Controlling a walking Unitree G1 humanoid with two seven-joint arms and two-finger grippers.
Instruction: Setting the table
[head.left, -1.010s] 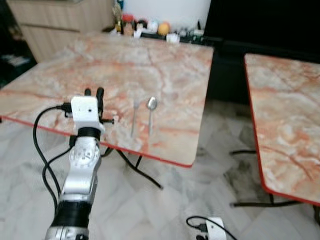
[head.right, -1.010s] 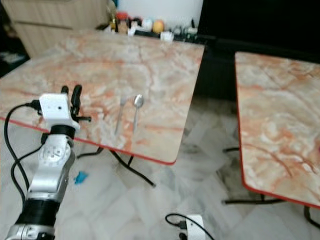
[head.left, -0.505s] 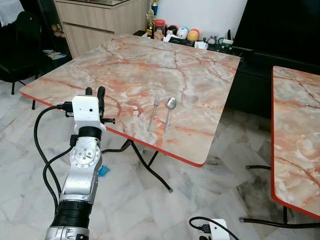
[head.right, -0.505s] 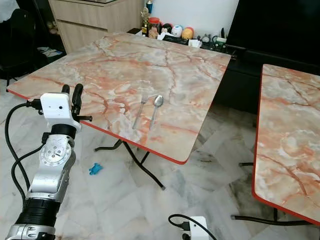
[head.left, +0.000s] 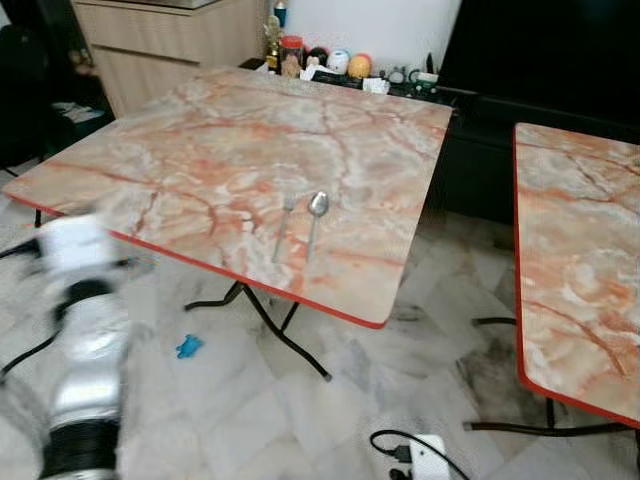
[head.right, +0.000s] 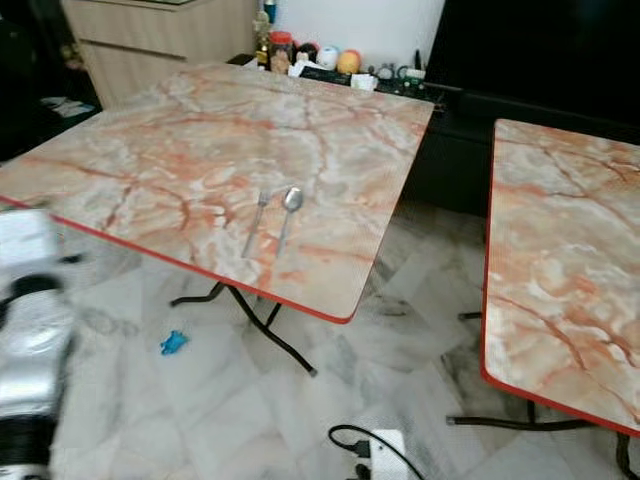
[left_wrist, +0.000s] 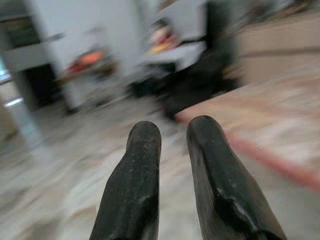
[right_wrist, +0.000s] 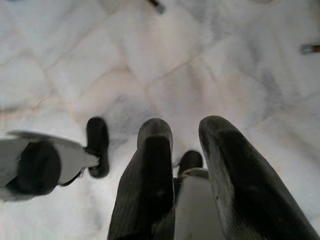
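Fork (head.left: 282, 226) and spoon (head.left: 315, 216) side by side on marble surface (head.left: 200, 150), left tool (left_wrist: 170, 135) blurred beside its edge — fingers slightly parted, empty, right tool (right_wrist: 184, 135) over floor — likewise parted, empty.

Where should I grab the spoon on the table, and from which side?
Grip the spoon by its thin handle, near the table edge, coming from above with jaws across it. It lies flat, bowl pointing away, close beside the fork, so keep the jaws narrow.

table (head.left: 210, 150): glossy marble-look top, red edge. fork (head.left: 283, 225), spoon (head.left: 315, 215): shiny metal. floor (head.left: 300, 420): polished marble tile.
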